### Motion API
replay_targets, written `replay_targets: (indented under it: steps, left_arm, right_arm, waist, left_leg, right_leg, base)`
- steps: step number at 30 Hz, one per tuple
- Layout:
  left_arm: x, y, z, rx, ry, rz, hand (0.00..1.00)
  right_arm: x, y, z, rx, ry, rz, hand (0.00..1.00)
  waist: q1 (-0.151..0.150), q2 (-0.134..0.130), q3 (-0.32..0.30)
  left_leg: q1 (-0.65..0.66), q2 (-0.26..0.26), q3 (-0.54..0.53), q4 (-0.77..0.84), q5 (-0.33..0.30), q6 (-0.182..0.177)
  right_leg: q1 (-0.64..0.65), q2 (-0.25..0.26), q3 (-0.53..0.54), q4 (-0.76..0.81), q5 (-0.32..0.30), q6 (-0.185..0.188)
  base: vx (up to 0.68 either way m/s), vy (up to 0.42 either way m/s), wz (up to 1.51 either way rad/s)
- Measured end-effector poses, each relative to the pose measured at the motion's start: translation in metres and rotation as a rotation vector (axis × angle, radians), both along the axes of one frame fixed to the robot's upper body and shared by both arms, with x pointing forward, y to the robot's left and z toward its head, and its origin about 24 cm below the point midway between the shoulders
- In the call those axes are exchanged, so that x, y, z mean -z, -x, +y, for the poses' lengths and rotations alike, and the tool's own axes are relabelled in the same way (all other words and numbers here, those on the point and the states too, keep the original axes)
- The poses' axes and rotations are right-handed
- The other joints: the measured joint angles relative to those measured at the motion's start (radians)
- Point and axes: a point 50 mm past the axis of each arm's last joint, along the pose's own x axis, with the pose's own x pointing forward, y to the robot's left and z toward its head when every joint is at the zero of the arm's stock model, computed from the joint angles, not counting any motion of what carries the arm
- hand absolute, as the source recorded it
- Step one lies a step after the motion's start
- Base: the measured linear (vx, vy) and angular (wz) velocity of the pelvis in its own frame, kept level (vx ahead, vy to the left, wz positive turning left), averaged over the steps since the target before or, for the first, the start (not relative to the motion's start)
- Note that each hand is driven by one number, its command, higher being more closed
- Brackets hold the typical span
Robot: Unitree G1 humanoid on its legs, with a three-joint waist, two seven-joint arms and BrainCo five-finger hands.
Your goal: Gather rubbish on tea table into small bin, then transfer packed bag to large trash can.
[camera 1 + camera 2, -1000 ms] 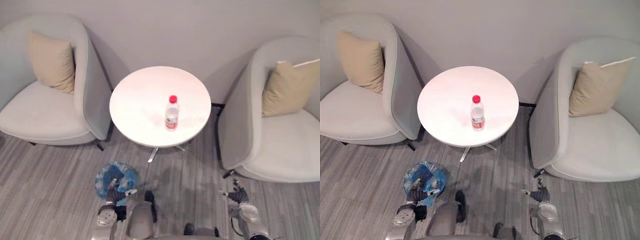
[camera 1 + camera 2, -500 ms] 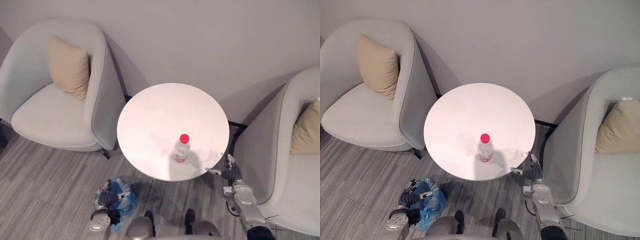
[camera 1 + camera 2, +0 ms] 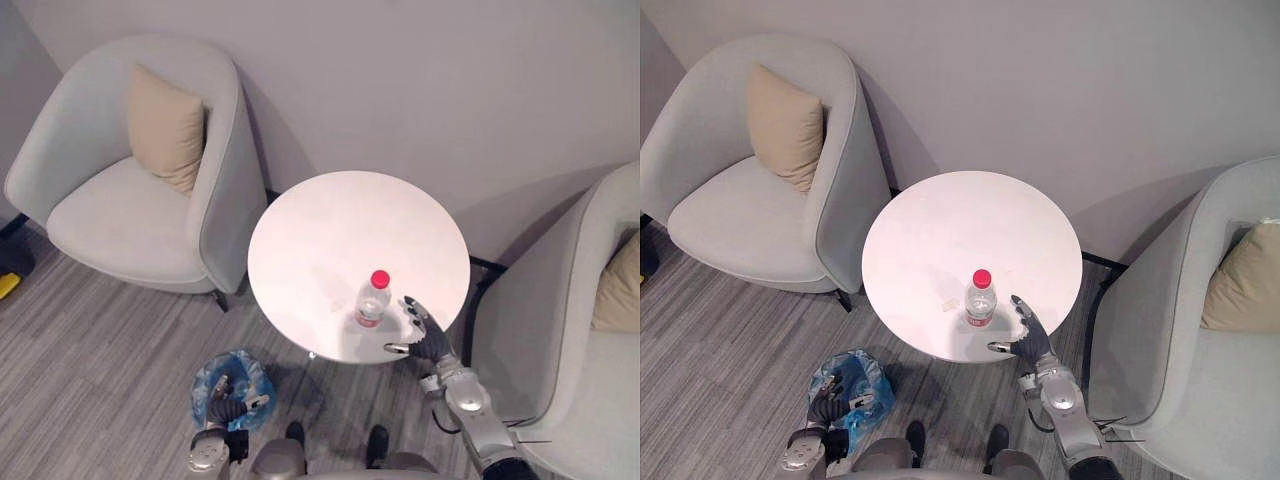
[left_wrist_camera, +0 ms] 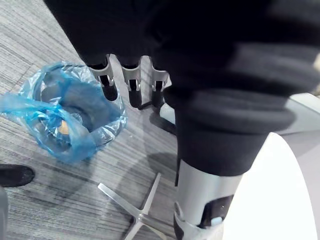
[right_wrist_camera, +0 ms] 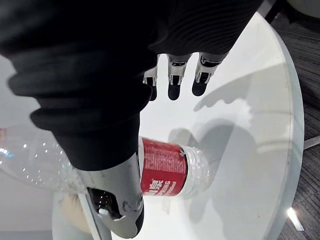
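Armchairs [image 3: 140, 215] flank the table [image 3: 340, 225]; bottle [image 3: 372, 298] beside right hand [image 3: 430, 343], fingers [image 3: 414, 313] released, left hand [image 3: 228, 409] slack above bin [image 3: 212, 368].

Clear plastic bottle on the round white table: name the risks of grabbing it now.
The red-capped clear plastic bottle stands upright near the round white table's near edge; the open right hand beside it could knock it off.
The blue-bagged small bin sits on the floor to the left: a loose grip may drop the bottle short.
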Motion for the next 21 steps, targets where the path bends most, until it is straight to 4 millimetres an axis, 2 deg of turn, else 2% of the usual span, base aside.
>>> replay_targets:
  steps: [6, 8, 12, 13, 15, 17, 18, 21]
  left_arm:
    - [0.002, 0.006, 0.0, -0.001, 0.001, 0.009, 0.0]
    - [0.002, 0.007, -0.002, 0.001, 0.009, 0.013, 0.0]
    - [0.004, 0.009, -0.008, 0.011, 0.032, 0.017, 0.0]
    - [0.003, 0.008, -0.008, 0.013, 0.033, 0.009, 0.0]
    - [0.004, 0.008, -0.01, 0.006, 0.045, 0.005, 0.0]
    - [0.004, 0.007, -0.014, 0.018, 0.054, 0.004, 0.0]
    - [0.004, 0.006, -0.017, 0.029, 0.058, 0.002, 0.0]
    - [0.004, 0.004, -0.023, 0.044, 0.076, -0.002, 0.0]
  right_arm:
    - [-0.02, -0.025, 0.005, 0.031, 0.002, -0.099, 0.0]
    - [-0.021, -0.027, 0.004, 0.043, 0.004, -0.107, 0.0]
    - [-0.019, -0.041, 0.005, 0.065, 0.005, -0.089, 0.0]
    - [-0.021, -0.046, 0.006, 0.07, 0.0, -0.096, 1.0]
    - [-0.025, -0.054, 0.008, 0.075, 0.001, -0.105, 1.0]
    - [-0.036, -0.071, 0.012, 0.07, -0.014, -0.136, 1.0]
    - [-0.042, -0.077, 0.013, 0.067, -0.016, -0.152, 1.0]
    - [-0.052, -0.089, 0.014, 0.085, -0.015, -0.177, 1.0]
  waist:
    - [0.008, 0.01, -0.002]
    - [0.025, 0.014, -0.004]
    - [0.034, 0.028, -0.001]
    - [0.046, 0.031, 0.001]
    - [0.054, 0.035, 0.003]
    - [0.06, 0.045, 0.01]
    - [0.073, 0.049, 0.014]
    - [0.083, 0.055, 0.024]
  left_leg:
    - [-0.049, -0.007, -0.027, -0.016, 0.024, -0.008]
    - [-0.063, -0.007, -0.034, -0.017, 0.025, -0.01]
    - [-0.092, -0.015, -0.079, -0.042, 0.057, -0.013]
    - [-0.1, -0.014, -0.082, -0.049, 0.067, -0.009]
    - [-0.111, -0.016, -0.092, -0.051, 0.074, -0.008]
    - [-0.124, -0.019, -0.111, -0.05, 0.076, -0.01]
    - [-0.127, -0.02, -0.115, -0.05, 0.076, -0.01]
    - [-0.137, -0.026, -0.132, -0.051, 0.079, -0.01]
  right_leg:
    - [-0.03, 0.005, -0.023, -0.029, 0.023, 0.0]
    - [-0.032, 0.006, -0.029, -0.04, 0.028, -0.001]
    - [-0.054, 0.002, -0.076, -0.042, 0.028, -0.001]
    - [-0.063, 0.003, -0.081, -0.042, 0.031, -0.005]
    - [-0.07, 0.003, -0.089, -0.041, 0.032, -0.006]
    - [-0.074, 0.001, -0.11, -0.041, 0.032, -0.006]
    - [-0.075, 0.004, -0.113, -0.043, 0.032, -0.006]
    - [-0.075, 0.005, -0.129, -0.05, 0.032, -0.006]
  base:
    - [-0.1, -0.012, 0.09]
    - [-0.04, -0.017, 0.17]
    - [0.01, -0.019, 0.31]
    - [0.04, -0.013, 0.23]
    - [0.03, -0.007, 0.17]
    - [0.04, -0.007, 0.23]
    - [0.02, -0.004, 0.11]
    - [0.01, -0.001, 0.18]
